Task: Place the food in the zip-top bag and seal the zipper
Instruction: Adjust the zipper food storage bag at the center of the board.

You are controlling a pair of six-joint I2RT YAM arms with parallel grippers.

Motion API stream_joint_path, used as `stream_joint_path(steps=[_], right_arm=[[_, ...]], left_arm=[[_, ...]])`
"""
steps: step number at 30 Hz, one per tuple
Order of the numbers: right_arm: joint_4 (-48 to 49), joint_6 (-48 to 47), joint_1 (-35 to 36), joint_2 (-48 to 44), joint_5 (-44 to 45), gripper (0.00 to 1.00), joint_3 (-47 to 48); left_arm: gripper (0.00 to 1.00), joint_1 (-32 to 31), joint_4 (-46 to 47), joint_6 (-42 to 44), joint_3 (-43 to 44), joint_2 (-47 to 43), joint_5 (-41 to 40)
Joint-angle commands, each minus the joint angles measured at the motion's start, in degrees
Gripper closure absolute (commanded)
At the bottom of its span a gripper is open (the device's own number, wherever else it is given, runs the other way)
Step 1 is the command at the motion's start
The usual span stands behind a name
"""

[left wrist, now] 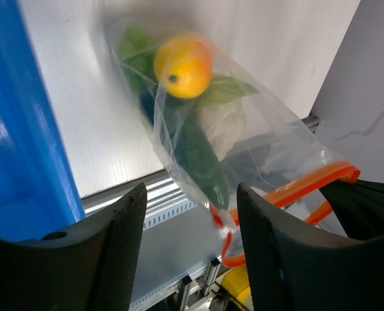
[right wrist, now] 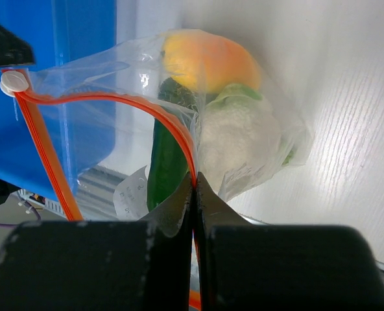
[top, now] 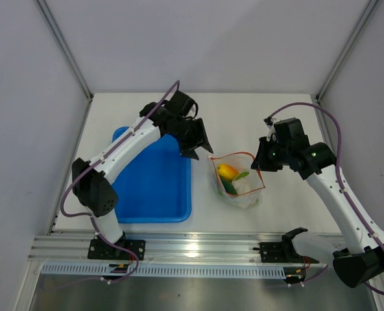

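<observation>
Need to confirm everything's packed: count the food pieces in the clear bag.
4, all inside the bag: orange fruit at the closed end, cauliflower mid-bag, cucumber alongside it, blurred green piece beside the fruit, partly hidden.

Top cam overhead, far; L & R wrist cams close, opposite sides, all share zip-top bag [top: 240, 186].

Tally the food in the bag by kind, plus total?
orange-yellow fruit: 1
cucumber: 1
cauliflower: 1
grape bunch (blurred green, likely grapes): 1
Total in the zip-top bag: 4
</observation>
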Motion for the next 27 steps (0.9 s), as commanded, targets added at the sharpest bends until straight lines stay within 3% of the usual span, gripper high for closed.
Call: stream_joint_path(steps=[1,10,21,27], right_arm=[[0.48,-0.69,-0.22,-0.55,1.15,0.99,1.36],[0.56,-0.69,-0.3,-0.55,0.71,0.99,1.71],[0.48,-0.34,-0.22,-1.34,0.8,1.0,1.62],[0.3,-0.52,-0.04,-1.34,1.24,0.99,1.62]], left_arm=[[0.39,0.61,-4.74,-3.42,0.29,-5.78,-5.4],[0.34,0.43,-2.02,-11.68,-4.38,-3.5,6.55],[0.34,0.52,3.96,-19.85,-3.59,-1.21,9.81],[0.4,0.0,7.99,-20.12,-3.32,0.55,14.37]])
